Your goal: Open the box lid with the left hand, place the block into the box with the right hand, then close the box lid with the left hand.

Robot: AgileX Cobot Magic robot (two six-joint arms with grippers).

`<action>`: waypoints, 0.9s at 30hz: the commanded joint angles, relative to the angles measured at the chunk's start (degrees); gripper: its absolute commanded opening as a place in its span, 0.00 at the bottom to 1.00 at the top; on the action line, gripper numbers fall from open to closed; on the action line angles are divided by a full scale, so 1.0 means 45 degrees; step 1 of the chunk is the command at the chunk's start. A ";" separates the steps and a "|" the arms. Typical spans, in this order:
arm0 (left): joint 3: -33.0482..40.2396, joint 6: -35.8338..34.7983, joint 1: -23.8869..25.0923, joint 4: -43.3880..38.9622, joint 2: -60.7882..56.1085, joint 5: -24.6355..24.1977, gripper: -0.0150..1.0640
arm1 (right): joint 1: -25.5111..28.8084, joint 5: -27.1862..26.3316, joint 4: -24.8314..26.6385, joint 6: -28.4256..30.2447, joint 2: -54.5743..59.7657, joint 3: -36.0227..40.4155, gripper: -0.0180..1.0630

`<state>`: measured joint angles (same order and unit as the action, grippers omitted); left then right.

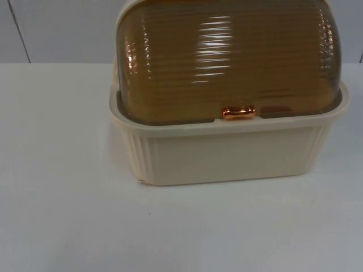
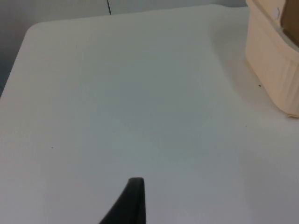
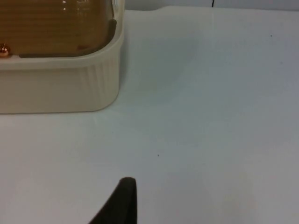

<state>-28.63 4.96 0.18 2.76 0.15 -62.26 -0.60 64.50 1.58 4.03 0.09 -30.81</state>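
Sitting near the worktop's (image 1: pixel 68 215) far edge, by the grey wall (image 1: pixel 57 28), we find the cream box (image 1: pixel 227 156) with its amber ribbed lid (image 1: pixel 227 56) shut and a copper handle (image 1: pixel 239 112) at the lid's front rim. We see one black fingertip of the left end effector (image 2: pixel 133 200) above bare worktop beside the box, and one of the right end effector (image 3: pixel 122 200) likewise; whether either is spread we cannot tell.

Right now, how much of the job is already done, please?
Either nothing has begun or everything is finished; the views cannot tell which. The amber lid is shut on the cream box, its copper handle at the front rim. Left fingertip and right fingertip hang over bare table, touching nothing.
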 commanded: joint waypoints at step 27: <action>0.0058 -0.0111 -0.0040 -0.0088 -0.0034 0.0143 0.96 | -0.0022 -0.0593 -0.0096 -0.0341 -0.0019 0.0303 0.98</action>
<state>-28.63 4.96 0.18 2.76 0.15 -62.26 -0.60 62.51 1.58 2.50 0.16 -29.59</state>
